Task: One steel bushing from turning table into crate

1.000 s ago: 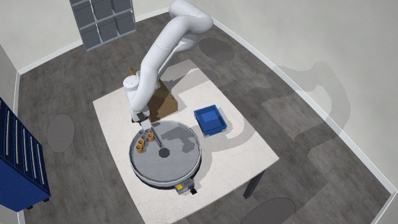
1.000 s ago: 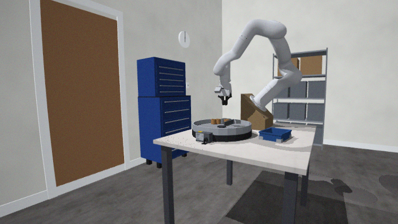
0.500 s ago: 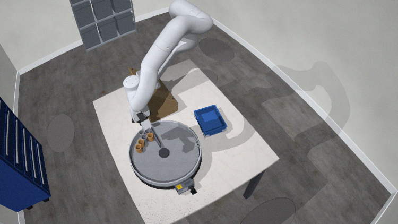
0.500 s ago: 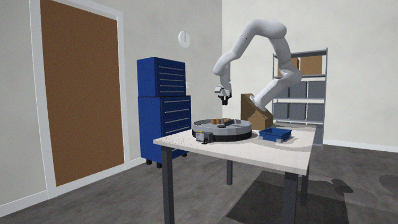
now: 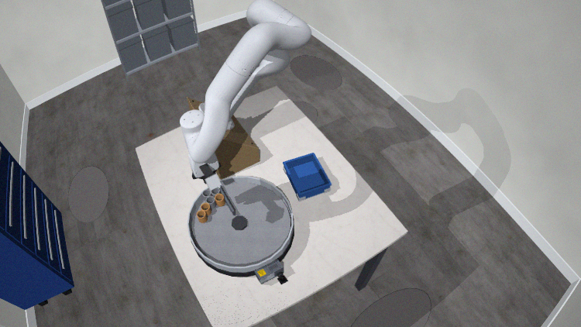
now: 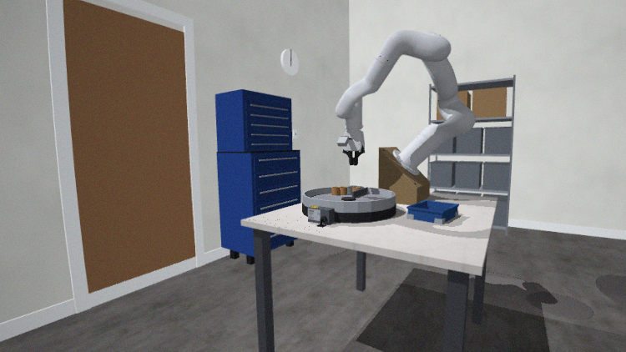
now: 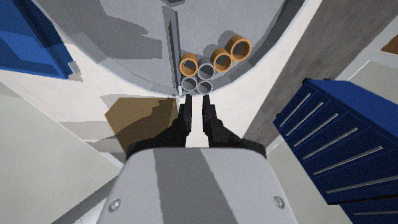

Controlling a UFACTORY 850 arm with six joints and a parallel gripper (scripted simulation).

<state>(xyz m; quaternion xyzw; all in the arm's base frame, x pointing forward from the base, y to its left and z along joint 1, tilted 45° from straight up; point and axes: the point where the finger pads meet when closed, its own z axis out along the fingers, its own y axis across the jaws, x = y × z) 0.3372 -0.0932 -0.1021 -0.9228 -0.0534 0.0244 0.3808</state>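
Wrist view looks straight down past the black gripper, whose jaws stand nearly together with only a thin gap and nothing between them, hanging well above the rim of the turning table. Below the fingertips, six bushings stand upright, long axes vertical and open bores facing the camera, packed against the rim and beside a straight divider bar. Three grey steel bushings touch one another in a tight cluster nearest the rim; three orange bushings sit on the side toward the centre, one against the bar and two trailing off in a curved row.

Top view shows the same cluster at the table's edge nearest the arm's wrist, a dark octagonal hub at the disc's centre, and the blue crate just beside the turning table on the white surface, holding nothing. A small grey control box with a yellow label, too small to read, sits against the table's far rim.

Exterior view sets the gripper clearly above the disc, with a blue drawer cabinet, a shelf rack and a tan wedge-shaped mount under the arm.
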